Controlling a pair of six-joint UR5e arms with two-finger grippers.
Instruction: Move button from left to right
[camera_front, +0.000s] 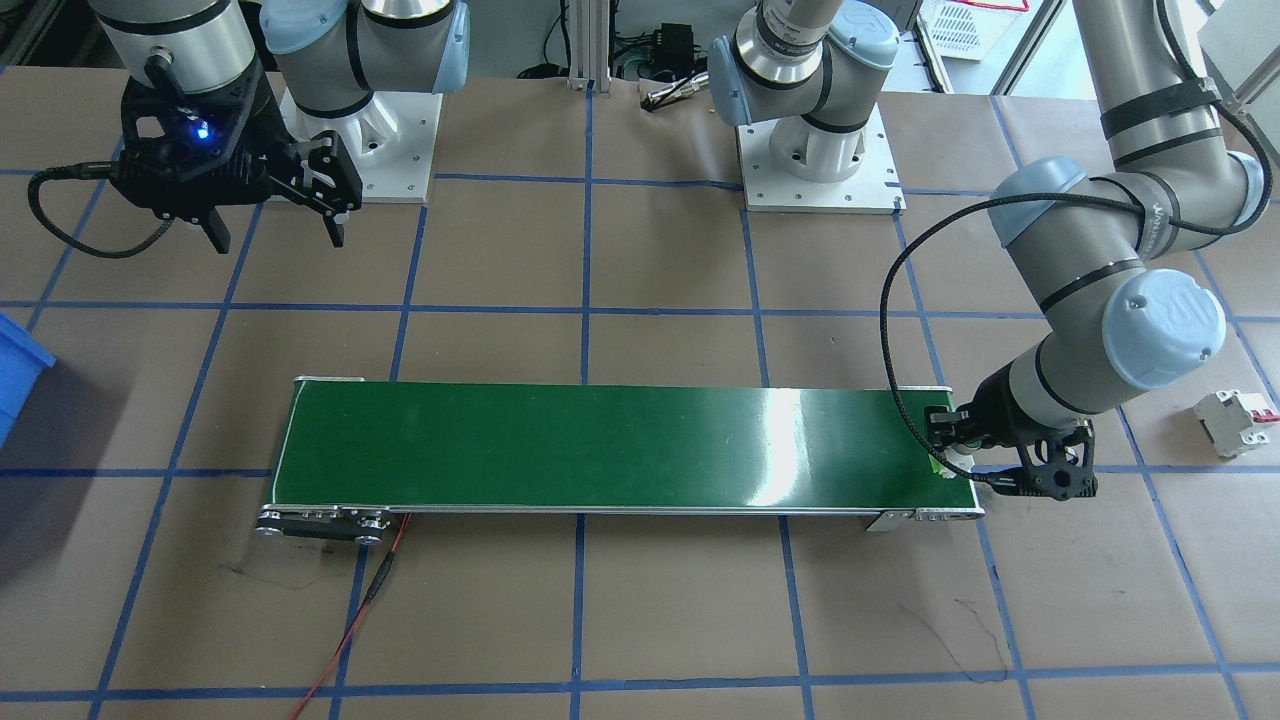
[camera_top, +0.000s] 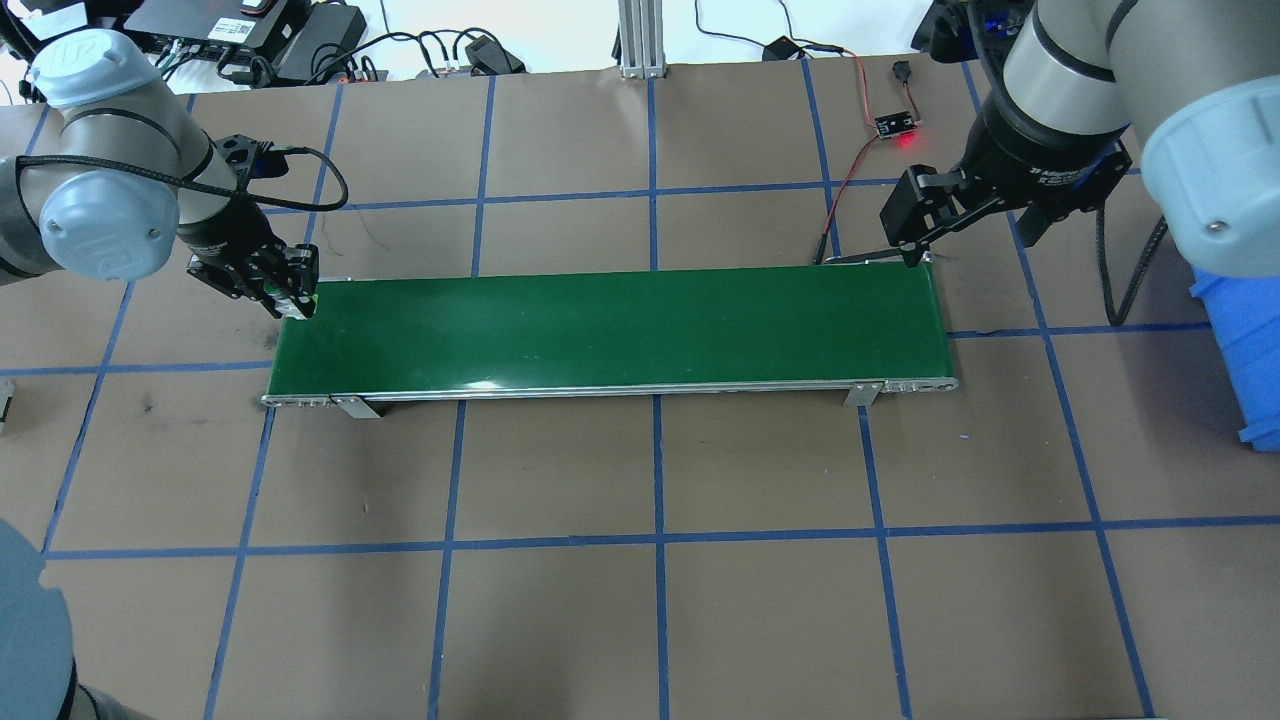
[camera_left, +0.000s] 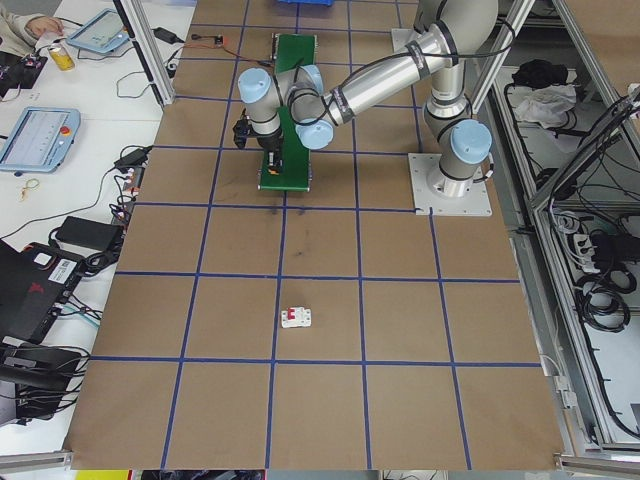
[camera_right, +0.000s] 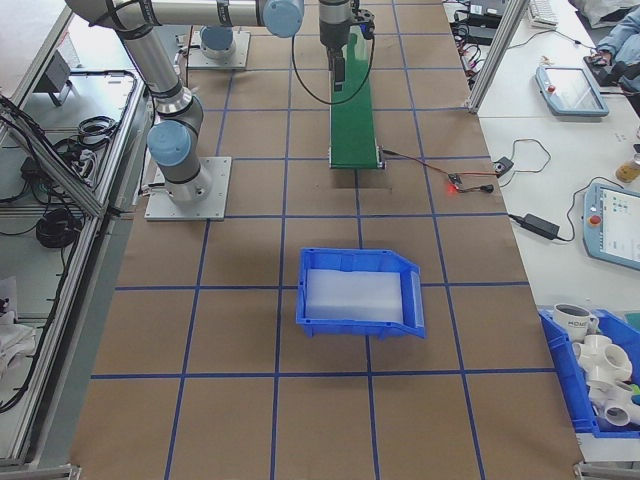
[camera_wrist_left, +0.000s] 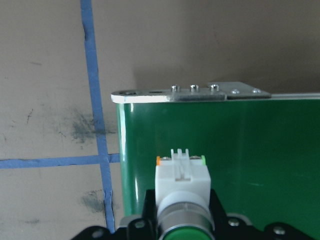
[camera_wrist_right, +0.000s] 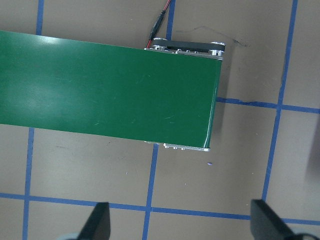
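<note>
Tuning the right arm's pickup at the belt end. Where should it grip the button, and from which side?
Judging by the left gripper, shut on the button: grip the round white barrel between green cap and square base, from above, fingers across it. The cylinder seats between two pads; the base's terminals don't. The right gripper hangs open over the conveyor.

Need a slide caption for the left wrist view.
Left gripper holds the button over the green conveyor belt's end.

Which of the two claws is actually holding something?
The left gripper, at the conveyor belt's end, clamps the button; the right gripper hangs open and empty.
</note>
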